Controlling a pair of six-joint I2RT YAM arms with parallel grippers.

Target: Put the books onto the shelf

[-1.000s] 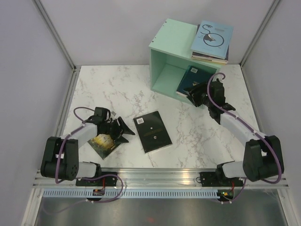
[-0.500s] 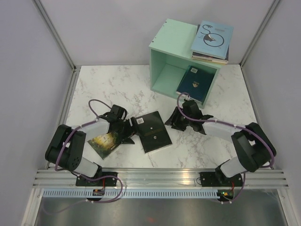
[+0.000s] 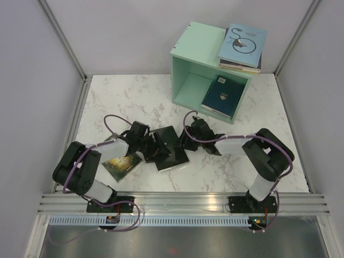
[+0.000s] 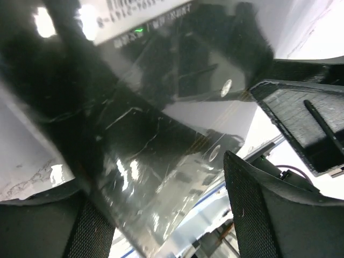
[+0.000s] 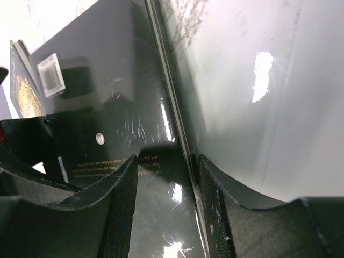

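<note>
Black book [image 3: 171, 153] lies flat on the table [image 3: 123, 97], near centre; shelf [image 3: 193, 45] at the back, just right of centre. Left gripper [image 3: 157, 146] spread wide over the book's left edge. Right gripper [image 3: 186, 142] parted, straddling the right edge. Neither is clamped. Book looks thin, light, stiff and glossy-slippery; best pinched at a lifted edge.

One mint-green shelf [image 3: 189, 51] stood there. Two books lay on the table [image 3: 118, 97]: a black book [image 3: 171, 153] and a green-gold book [image 3: 121, 164]. One navy book [image 3: 220, 95] sat inside the shelf; the stack [image 3: 242, 45] on top held several, their number unclear.
</note>
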